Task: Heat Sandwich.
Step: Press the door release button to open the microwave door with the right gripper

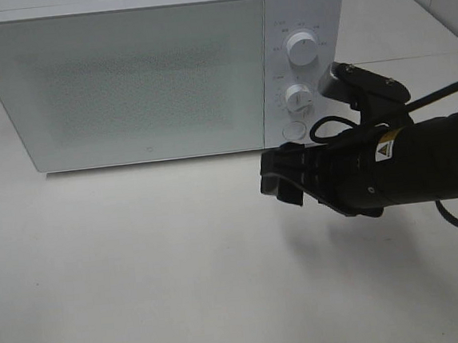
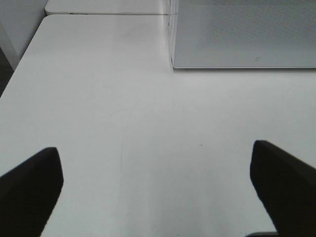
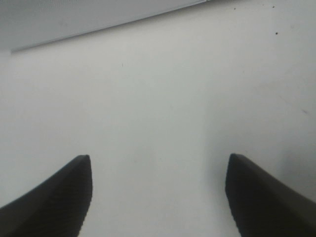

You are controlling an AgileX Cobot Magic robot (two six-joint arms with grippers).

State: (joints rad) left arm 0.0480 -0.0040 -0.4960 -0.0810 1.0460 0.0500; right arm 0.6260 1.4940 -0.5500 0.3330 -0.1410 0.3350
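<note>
Where the sandwich is cannot be told; no view shows it. The right pincer (image 1: pixel 280 181), jaws apart with nothing between them, hovers over the white table (image 1: pixel 142 275), with the shut microwave (image 1: pixel 125 84) near, ahead of its tips. The left pincer (image 2: pixel 155 163) also stands wide apart and empty, the microwave ahead of it.

R arm (image 1: pixel 428 158) comes in from the right edge of the high view, black forearm approx. level, reaching toward the middle. R gripper (image 1: pixel 282 184) sits at its end, pointing left and tipped a bit downward. In the R wrist view the R fingers (image 3: pixel 54 197) are dark, tapered and well apart, w/ nothing btwn them. L gripper (image 2: pixel 154 170) shows only in its own wrist view: L fingers (image 2: pixel 29 192) spread very wide, tips at opposite sides, nothing held.
</note>
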